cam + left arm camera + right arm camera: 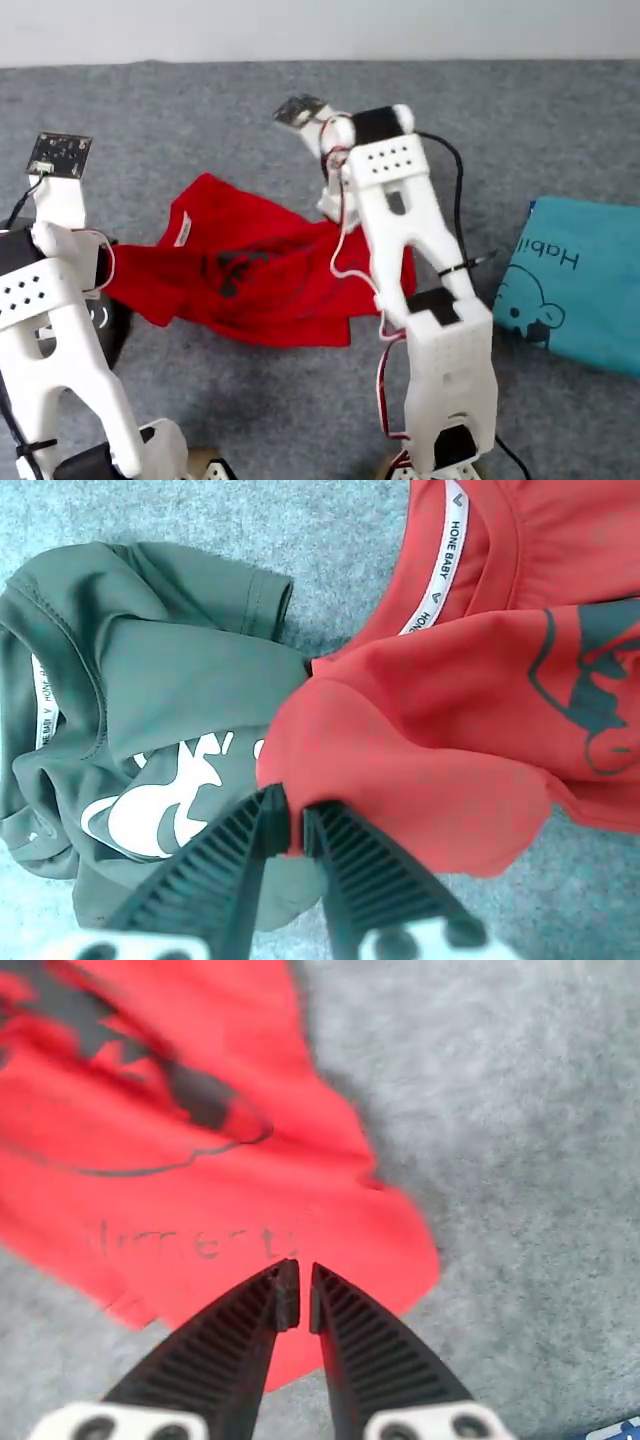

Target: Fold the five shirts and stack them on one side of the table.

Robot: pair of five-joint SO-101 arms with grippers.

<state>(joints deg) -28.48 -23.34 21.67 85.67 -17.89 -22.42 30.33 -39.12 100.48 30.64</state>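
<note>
Mid-table, red shirt point(260, 270) edge being pinched tight by left gripper point(293, 805) above dark shirt point(170, 680). Opposite edge: right gripper point(303, 1280) being held near-closed, grip unconfirmed. Risk: dark shirt being dragged along, fold being skewed

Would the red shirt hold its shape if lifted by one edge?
Likely floppy: the red shirt lies creased and folds where the left gripper pinches it. Probably light, as the fabric looks thin. Pushing would likely bunch it.
</note>
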